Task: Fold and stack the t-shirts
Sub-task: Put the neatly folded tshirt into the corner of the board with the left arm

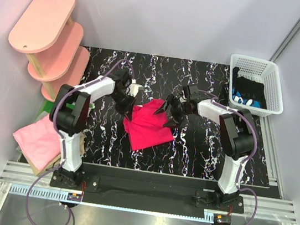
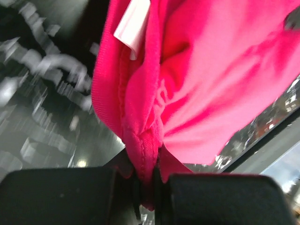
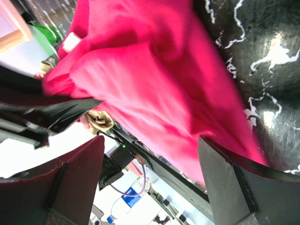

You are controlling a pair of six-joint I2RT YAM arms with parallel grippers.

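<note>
Left jaws, seen from above, pinch the far left corner of the crimson shirt (image 1: 148, 128) at the middle of the table (image 1: 200, 153); right jaws sit at its far right edge. Left wrist: jaws clamped on the shirt's bunched hem (image 2: 211, 84). Right wrist: jaws apart, shirt (image 3: 154, 79) just beyond them.

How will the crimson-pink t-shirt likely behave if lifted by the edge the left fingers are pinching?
Probably floppy: the crimson-pink t-shirt bunches into folds where the left fingers pinch its edge. Likely light, being thin cloth that creases easily on the table. It should not roll or tip, but unheld parts would probably sag and drag.
</note>
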